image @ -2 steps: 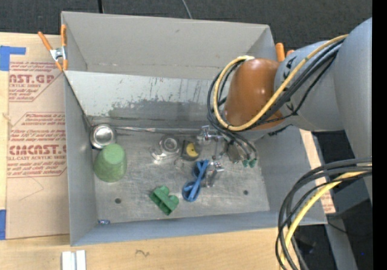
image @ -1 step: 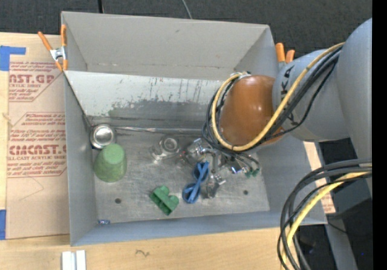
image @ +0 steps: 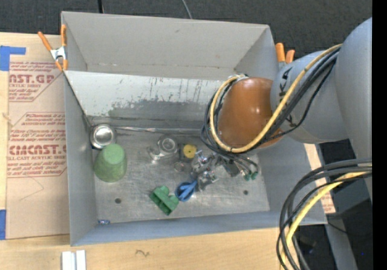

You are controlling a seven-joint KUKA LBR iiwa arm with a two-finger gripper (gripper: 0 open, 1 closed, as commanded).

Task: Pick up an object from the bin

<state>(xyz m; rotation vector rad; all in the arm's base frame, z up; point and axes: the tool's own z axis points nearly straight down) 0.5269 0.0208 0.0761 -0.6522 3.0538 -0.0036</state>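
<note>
My gripper (image: pixel 204 171) hangs low over the bin floor at centre right, under the orange cover on the wrist. Just below and left of it lies a small blue thing (image: pixel 186 190), close to or touching the gripper's tip. A small yellow round piece (image: pixel 189 151) sits just up and left of the gripper. A green block (image: pixel 164 198) lies left of the blue thing, near the bin's front wall. A clear, shiny small piece (image: pixel 162 148) rests left of the yellow one.
A green cup (image: pixel 110 162) lies at the bin's left side, with a silver can (image: pixel 102 135) right behind it in the back left corner. The arm and its cables cover the bin's right side.
</note>
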